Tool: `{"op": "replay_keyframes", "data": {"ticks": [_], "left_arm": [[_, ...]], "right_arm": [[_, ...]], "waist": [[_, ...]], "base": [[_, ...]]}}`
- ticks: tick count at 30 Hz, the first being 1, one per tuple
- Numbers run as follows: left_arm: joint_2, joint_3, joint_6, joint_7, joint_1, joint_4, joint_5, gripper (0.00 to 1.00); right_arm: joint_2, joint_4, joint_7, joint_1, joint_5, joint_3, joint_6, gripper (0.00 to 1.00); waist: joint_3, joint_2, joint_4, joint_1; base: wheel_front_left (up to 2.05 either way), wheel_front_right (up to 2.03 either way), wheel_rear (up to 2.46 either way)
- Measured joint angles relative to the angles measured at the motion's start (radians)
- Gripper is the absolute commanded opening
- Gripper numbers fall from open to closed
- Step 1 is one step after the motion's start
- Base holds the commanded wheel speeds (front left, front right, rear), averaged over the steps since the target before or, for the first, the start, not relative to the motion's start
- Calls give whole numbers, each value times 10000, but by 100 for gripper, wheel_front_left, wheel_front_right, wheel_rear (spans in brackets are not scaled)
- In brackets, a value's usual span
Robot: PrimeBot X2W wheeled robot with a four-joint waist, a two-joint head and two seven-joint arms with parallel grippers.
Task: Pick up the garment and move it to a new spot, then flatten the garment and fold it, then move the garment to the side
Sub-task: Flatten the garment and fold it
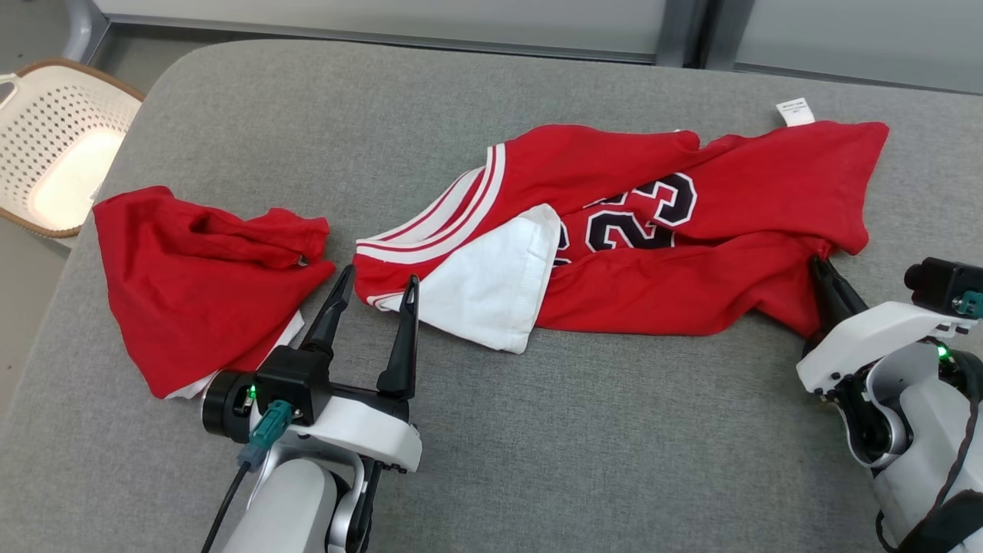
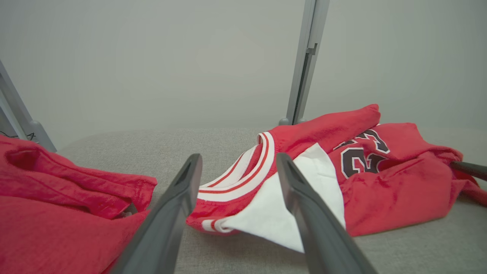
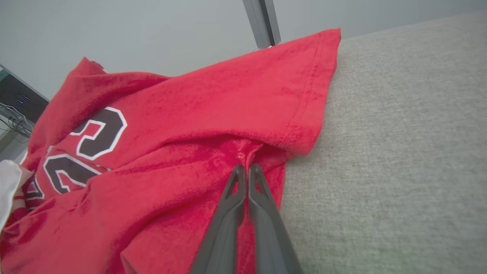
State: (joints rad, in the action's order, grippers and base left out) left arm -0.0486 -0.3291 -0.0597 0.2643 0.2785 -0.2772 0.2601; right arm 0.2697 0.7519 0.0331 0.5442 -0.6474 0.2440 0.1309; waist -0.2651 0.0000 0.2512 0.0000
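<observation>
Jersey (image 1: 714, 200), red with a black 23 outlined in white, lies crumpled across the middle and right of the grey bench (image 1: 537, 430). Its white lining is folded out at the left end, beside the red-and-white striped trim.

My right hand (image 3: 245, 167) is pinched fully shut on a small gather of red cloth at the jersey's near right edge, just under the fold where the hem corner hangs over.

My left hand (image 1: 380, 275) stands wide open and holds nothing, its two fingers pointing at the striped end of the jersey. The fingertip (image 1: 413, 283) nearer the jersey seems to reach the edge of the trim, though I cannot tell whether it touches.

A second red garment (image 1: 184, 284) sits bunched at the bench's left, just beside my left hand's other finger and apart from the jersey. A small white label (image 1: 795, 111) sticks out past the jersey's far edge. A white perforated basket (image 1: 54, 138) stands off the bench's far left corner.
</observation>
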Motion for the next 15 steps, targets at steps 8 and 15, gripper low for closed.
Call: {"op": "replay_keyframes", "data": {"ticks": [8,15], "left_arm": [[0,117,12,0,-233,-125,-128,100],[2,211,-2,0,-570,-219,-153,100]], "right_arm": [[121,-562,577,-637,-98,767,0,0],[328,-1630,727,-1717,-115,1124,0,0]], "waist": [[604,0,-583,0],[1263,0,-1080,0]], "base": [[0,0,0],[0,0,0]]}}
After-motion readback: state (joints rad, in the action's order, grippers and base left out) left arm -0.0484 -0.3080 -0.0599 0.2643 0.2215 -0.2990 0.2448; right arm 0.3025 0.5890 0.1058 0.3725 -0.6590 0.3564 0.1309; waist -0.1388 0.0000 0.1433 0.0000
